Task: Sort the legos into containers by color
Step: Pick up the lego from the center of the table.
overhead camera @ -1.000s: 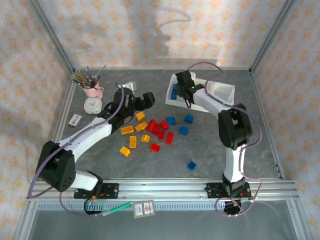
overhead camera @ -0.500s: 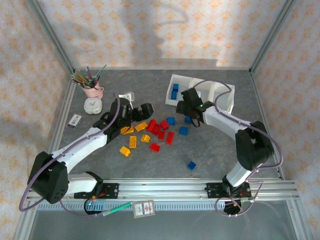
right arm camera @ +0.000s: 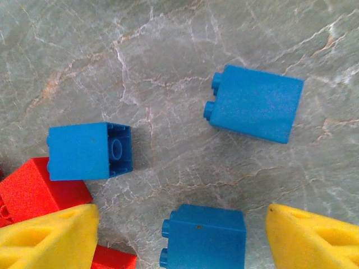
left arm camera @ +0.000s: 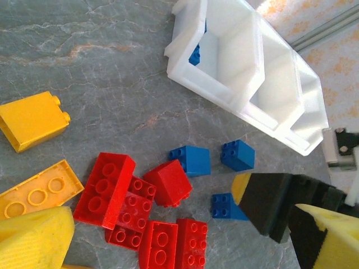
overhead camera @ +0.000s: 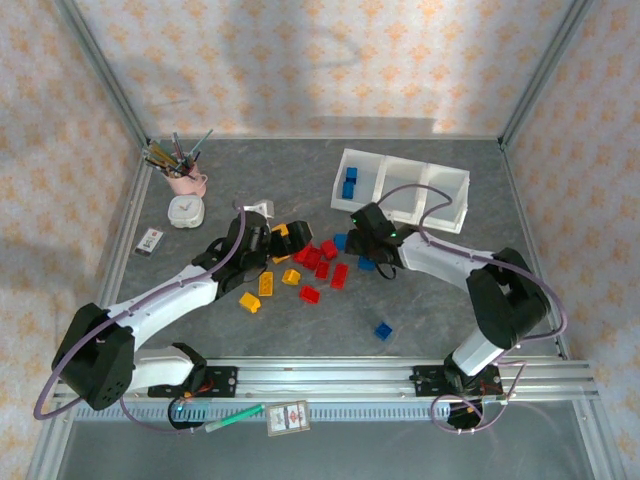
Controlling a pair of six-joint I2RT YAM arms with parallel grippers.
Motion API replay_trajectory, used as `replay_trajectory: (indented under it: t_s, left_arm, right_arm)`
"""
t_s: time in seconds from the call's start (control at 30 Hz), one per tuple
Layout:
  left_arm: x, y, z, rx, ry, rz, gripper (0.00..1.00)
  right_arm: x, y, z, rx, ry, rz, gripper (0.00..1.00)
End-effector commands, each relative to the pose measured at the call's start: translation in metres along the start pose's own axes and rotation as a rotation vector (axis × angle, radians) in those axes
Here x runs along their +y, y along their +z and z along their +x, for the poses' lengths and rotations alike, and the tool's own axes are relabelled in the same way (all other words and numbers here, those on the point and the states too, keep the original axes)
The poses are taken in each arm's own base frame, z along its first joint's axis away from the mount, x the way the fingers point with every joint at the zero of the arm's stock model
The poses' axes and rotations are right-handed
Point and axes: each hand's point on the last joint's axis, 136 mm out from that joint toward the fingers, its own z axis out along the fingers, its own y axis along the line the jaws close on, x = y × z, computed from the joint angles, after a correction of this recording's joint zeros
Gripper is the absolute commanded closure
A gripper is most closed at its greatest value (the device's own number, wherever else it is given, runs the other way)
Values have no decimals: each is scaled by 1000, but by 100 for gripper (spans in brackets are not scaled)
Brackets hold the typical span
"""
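Legos lie loose on the grey table: a red cluster (overhead camera: 318,262), yellow ones (overhead camera: 267,283) and blue ones (overhead camera: 367,263). The white three-part tray of containers (overhead camera: 405,190) holds blue bricks (overhead camera: 349,183) in its left compartment. My left gripper (overhead camera: 285,238) is open above the red bricks (left arm camera: 168,182), with two yellow bricks (left arm camera: 33,120) to its left. Low over the blue bricks, my right gripper (overhead camera: 362,232) is open. One blue brick (right arm camera: 205,235) lies between its yellow fingers (right arm camera: 50,241), untouched. Two more blue bricks (right arm camera: 90,151) (right arm camera: 255,103) lie beyond it.
A pink cup of pens (overhead camera: 183,170), a white clock (overhead camera: 185,211) and a small card (overhead camera: 150,241) stand at the back left. One blue brick (overhead camera: 383,330) lies alone toward the front rail (overhead camera: 330,375). Both grippers hover close together over the brick pile.
My right gripper came back from the tray to the blue bricks on the table and opened wider. My left gripper moved nearer, down over the yellow and red bricks.
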Motion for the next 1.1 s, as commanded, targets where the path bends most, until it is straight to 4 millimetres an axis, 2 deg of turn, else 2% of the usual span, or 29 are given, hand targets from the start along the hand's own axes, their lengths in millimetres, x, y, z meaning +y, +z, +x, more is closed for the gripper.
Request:
replay_trajectory:
  t_s: [0.0, 0.3, 0.7, 0.9, 1.07]
  left_arm:
    - [-9, -5, -11, -50, -19, 23, 1]
    - [-6, 0, -7, -33, -21, 13, 1]
    - [-6, 4, -5, -20, -21, 8, 1]
    - [-8, 3, -7, -24, -15, 12, 1]
    - [-12, 0, -12, -31, -3, 16, 1]
  right_arm:
    - [-6, 9, 8, 2, 18, 41, 23]
    - [-22, 26, 23, 25, -12, 135, 26]
    - [-21, 35, 26, 36, -45, 134, 50]
    - [-18, 27, 21, 23, -50, 119, 64]
    - [-9, 8, 3, -14, -63, 101, 67]
